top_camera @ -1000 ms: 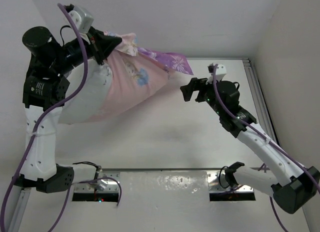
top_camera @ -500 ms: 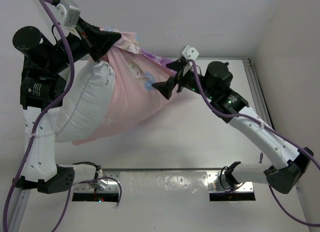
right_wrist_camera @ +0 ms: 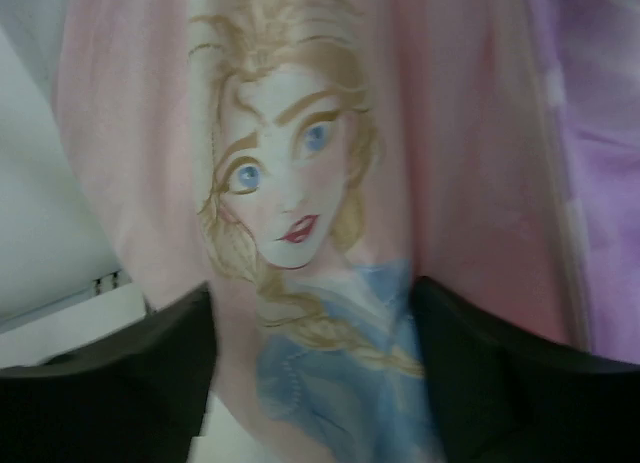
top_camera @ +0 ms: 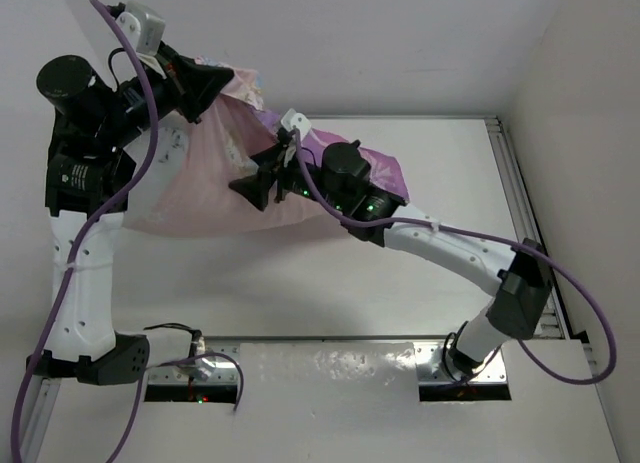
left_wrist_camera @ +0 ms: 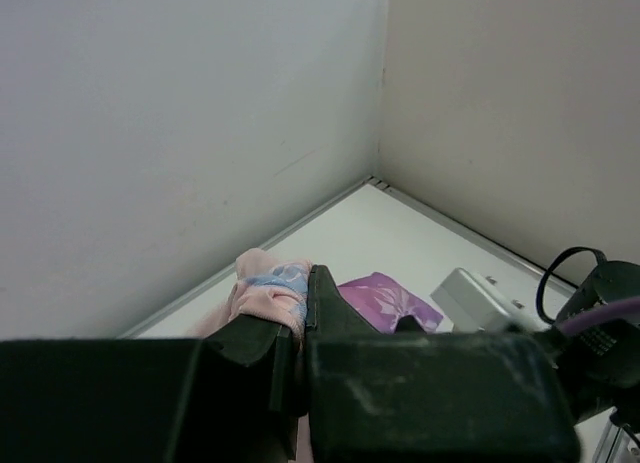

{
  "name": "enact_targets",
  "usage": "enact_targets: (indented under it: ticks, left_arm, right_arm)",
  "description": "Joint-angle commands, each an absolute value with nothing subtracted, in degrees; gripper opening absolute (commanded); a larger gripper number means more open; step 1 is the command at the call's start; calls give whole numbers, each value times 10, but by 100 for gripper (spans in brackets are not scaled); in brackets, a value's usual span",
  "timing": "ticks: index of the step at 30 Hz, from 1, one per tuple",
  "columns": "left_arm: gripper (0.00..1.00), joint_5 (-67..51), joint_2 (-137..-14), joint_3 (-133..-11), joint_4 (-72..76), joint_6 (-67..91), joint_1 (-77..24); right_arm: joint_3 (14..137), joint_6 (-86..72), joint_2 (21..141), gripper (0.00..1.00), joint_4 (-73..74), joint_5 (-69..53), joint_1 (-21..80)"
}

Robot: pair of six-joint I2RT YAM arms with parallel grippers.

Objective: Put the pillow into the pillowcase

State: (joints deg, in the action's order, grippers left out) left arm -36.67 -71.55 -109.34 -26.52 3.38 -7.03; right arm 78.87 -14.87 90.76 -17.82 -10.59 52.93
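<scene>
My left gripper [top_camera: 218, 83] is raised at the far left and shut on a bunched edge of the pillowcase [top_camera: 205, 198], which hangs from it with its pale pink inside showing. Its purple end [top_camera: 378, 169] lies on the table behind my right arm. In the left wrist view the jaws [left_wrist_camera: 303, 308] pinch pink and blue fabric [left_wrist_camera: 268, 288]. My right gripper [top_camera: 248, 189] is open and pressed against the hanging case. In the right wrist view the blonde princess print [right_wrist_camera: 285, 198] fills the frame and bulges between my spread fingers [right_wrist_camera: 500, 378]. The white pillow is partly hidden under the case.
White walls meet in a corner close behind the left gripper. The metal table rail [top_camera: 515, 183] runs along the right side. My right arm [top_camera: 450, 245] stretches across the middle of the table. A purple cable [top_camera: 150, 148] loops by the left arm.
My right arm has swung left across the table and pushed its open gripper into the case. The pillow's white bulge at the left is still partly in view. The left gripper stays shut on the edge.
</scene>
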Motion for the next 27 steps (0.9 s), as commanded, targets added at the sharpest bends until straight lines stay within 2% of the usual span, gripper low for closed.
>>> enact_targets:
  ticks: [1,2,3,5,6,11,13,14,16,17,18,24,27]
  left_arm:
    - [0,-361,-676,-1091,-188,16,-69]
    - [0,-363,-673,-1086,-192,14,-68]
    - [0,-364,-669,-1078,-197,12,-68]
    - [0,-365,-663,-1066,-197,10,-68]
    - [0,-366,-657,-1060,-194,8,-69]
    - [0,-364,-651,-1038,-187,4,-69]
    - [12,-365,-650,-1030,-185,4,-69]
    - [31,-366,-649,-1025,-182,4,-69]
    - [53,-368,-642,-1003,-172,-13,-70]
    - [83,-369,-635,-993,-169,-19,-70]
    - [99,-365,-632,-984,-168,-23,-69]
    - [100,-269,-606,-947,-178,-53,-63]
    - [100,-207,-601,-942,-182,-66,-56]
  right_arm:
    - [806,-226,937,64,-230,-9,529]
    - [814,-233,945,44,-239,-8,530]
    - [814,-242,947,30,-245,-6,530]
    - [803,-245,946,7,-270,10,533]
    - [794,-244,938,0,-279,18,533]
    - [754,-234,898,0,-287,67,523]
    - [733,-219,862,0,-283,106,518]
    - [726,-205,847,0,-281,118,512]
    - [705,-193,802,0,-267,127,494]
    - [698,-186,785,0,-259,127,484]
    - [689,-185,771,0,-253,126,476]
    - [592,-180,637,0,-191,112,369]
    - [594,-163,585,0,-146,100,319]
